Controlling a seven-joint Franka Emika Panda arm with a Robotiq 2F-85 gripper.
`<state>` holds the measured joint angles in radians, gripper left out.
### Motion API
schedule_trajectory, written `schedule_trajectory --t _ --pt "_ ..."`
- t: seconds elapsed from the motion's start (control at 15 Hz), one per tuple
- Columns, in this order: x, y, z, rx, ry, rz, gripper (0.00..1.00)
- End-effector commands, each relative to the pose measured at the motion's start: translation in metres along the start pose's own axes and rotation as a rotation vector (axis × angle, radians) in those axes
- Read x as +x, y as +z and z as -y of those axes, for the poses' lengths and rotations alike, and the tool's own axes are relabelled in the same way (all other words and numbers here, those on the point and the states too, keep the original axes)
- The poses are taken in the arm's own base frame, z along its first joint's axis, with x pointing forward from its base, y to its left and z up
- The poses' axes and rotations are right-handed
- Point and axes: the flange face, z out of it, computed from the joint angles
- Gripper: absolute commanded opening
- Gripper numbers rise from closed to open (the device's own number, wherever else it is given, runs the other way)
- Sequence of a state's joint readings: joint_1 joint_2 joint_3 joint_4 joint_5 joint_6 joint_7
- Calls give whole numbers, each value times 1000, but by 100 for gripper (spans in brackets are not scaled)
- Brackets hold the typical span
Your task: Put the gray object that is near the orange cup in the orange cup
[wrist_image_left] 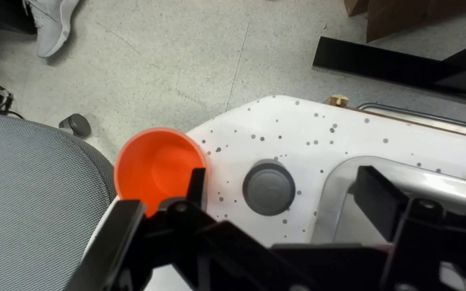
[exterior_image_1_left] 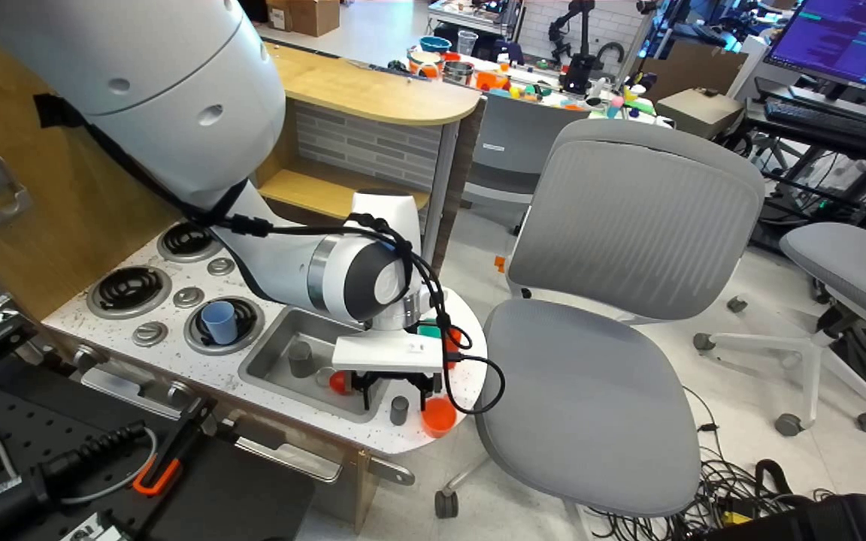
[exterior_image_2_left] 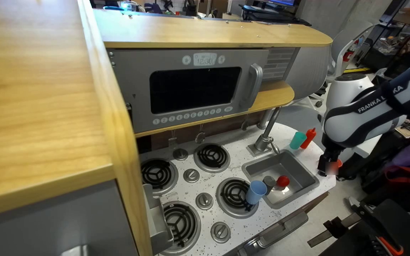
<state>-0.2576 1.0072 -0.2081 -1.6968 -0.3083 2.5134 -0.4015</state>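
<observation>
Cup, orange [wrist_image_left: 156, 161]: one, standing mouth up on the bench [wrist_image_left: 234, 171], at its edge, a gray chair [wrist_image_left: 34, 202] just beyond. Taken as landmark for the rest. Its upright stance suits it as your receiver; so near the edge, it would probably go over at a careless nudge.

Gray object [wrist_image_left: 269, 192]: one, short and round, on end on the bench just beside the orange cup without touching it, on the side toward the sink [exterior_image_2_left: 299, 174]. That nearness marks it as your item. Whether it is hollow, you cannot tell from these views.

Second gray piece [exterior_image_1_left: 301, 359]: one, in the sink, farther from the orange cup, a red round item [exterior_image_2_left: 283, 181] near it; likely the reason your instruction cites the neighboring cup.

End effector [exterior_image_1_left: 395, 397]: one, jaws spread wide, holding nothing; one finger overlaps the orange cup's rim in the wrist view. The spread, you may judge, serves to straddle the gray object before a pinch.

Relation: in the wrist view your gray object shows between the two fingertips, nearer the one on the orange cup's side, apart from both. In an exterior view it appears slightly lower than they do. How much descent is called for, you cannot judge here.
</observation>
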Motion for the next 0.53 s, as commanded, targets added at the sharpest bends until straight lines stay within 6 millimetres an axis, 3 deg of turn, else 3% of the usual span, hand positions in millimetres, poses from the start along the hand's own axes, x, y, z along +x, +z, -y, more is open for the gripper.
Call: schedule_trajectory --t 0.0,0.47 --pt "7 3 -1 -22 -11 15 60" --pt "6 -4 -4 -24 5 11 8"
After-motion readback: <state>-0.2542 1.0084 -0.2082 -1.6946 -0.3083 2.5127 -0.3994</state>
